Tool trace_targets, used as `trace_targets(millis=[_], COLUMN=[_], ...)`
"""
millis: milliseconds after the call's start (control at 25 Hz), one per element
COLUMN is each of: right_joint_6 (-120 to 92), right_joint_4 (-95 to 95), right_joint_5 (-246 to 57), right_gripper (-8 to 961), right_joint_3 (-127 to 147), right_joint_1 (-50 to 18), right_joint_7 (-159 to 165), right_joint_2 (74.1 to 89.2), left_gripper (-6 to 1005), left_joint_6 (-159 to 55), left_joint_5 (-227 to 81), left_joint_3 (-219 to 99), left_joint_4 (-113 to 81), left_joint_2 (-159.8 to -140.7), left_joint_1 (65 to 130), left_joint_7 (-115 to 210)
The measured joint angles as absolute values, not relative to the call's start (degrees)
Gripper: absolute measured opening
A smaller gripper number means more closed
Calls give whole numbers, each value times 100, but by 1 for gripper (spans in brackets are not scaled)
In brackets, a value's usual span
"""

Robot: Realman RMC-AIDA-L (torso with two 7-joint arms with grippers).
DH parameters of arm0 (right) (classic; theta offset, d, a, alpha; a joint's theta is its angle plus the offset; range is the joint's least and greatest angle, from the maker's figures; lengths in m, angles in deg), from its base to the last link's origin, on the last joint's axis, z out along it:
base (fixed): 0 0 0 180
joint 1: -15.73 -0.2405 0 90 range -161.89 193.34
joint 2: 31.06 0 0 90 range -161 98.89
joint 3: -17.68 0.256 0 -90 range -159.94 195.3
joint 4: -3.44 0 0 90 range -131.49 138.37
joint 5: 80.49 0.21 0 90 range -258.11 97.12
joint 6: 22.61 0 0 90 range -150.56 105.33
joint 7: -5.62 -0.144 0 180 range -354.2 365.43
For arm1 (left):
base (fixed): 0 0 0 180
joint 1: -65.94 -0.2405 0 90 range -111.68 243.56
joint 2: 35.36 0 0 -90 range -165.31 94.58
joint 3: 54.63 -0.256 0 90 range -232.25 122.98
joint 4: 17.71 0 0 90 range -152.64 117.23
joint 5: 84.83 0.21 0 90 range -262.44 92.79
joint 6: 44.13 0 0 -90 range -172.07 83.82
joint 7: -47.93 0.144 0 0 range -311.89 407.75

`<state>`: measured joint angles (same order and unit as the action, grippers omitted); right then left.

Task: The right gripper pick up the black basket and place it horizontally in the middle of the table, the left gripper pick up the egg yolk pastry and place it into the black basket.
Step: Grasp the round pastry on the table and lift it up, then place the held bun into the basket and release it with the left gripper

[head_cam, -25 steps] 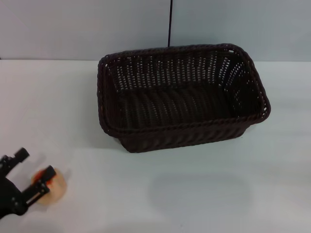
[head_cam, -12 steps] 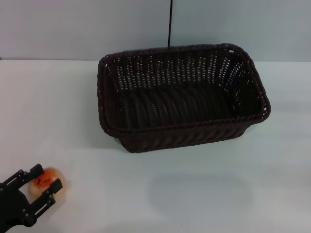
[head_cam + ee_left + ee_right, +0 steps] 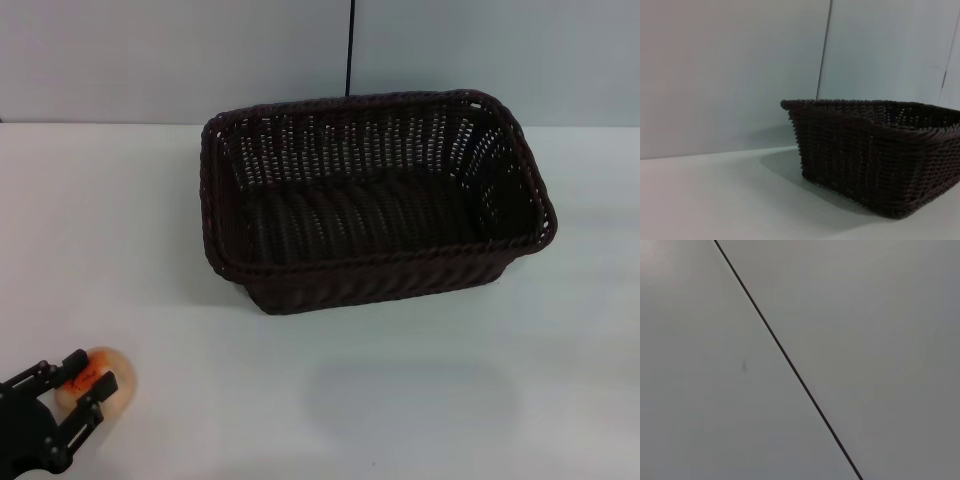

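The small round pale beige egg yolk pastry [image 3: 100, 376] with its orange-red glazed top sits on the plain white table [image 3: 420, 400], between the spread blocky fingers of the black left gripper [image 3: 88, 378]; whether those fingers touch it is hard to judge. Well beyond the gripper and toward the robot's right, the large dark woven black basket [image 3: 372, 200] stands upright and empty.

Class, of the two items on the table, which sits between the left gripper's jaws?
The egg yolk pastry, small with an orange top; the left gripper straddles it. The black basket stands farther off, untouched.
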<state>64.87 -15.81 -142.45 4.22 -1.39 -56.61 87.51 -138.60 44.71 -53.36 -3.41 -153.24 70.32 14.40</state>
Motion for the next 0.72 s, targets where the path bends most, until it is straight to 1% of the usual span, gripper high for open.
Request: trace_targets(millis=[400,440,600,640,680,720], right_joint_6=[6493,6493,6493,6494,6494,6498], right_joint_4=[-1576,-1574,-1513,-1436,-1436,-1412], right_joint_5=[-14245,-14245,-14246,-14246,-14246,-14254], right_gripper=[217,217,217,217,217,217], right_joint_3=[424,424,424,424,424,424], right_joint_1=[-149,-122,-87,-69,-69,-57], right_joint_7=[-5667,-5667,-5668,-5667,-5667,-5666], right_joint_2=[8758,8760,8759,8750,8750,8751], left_gripper=[367,180,145,136,127,118], left_joint_6=[-14023,-14230,-14676,-14955,-14955,-15092], left_joint_5=[4435,4401,4337,4293,4293,4272], left_joint_3=[-5294,-5229,-4953,-4615,-4615,-4415], left_joint_4=[-378,-380,-416,-612,-612,-845], left_joint_2=[-15331,-15331,-15331,-15329,-15329,-15331], left_joint_1=[7053,7085,7240,7505,7505,7818], left_joint_7=[1478,1472,1374,1246,1246,1168])
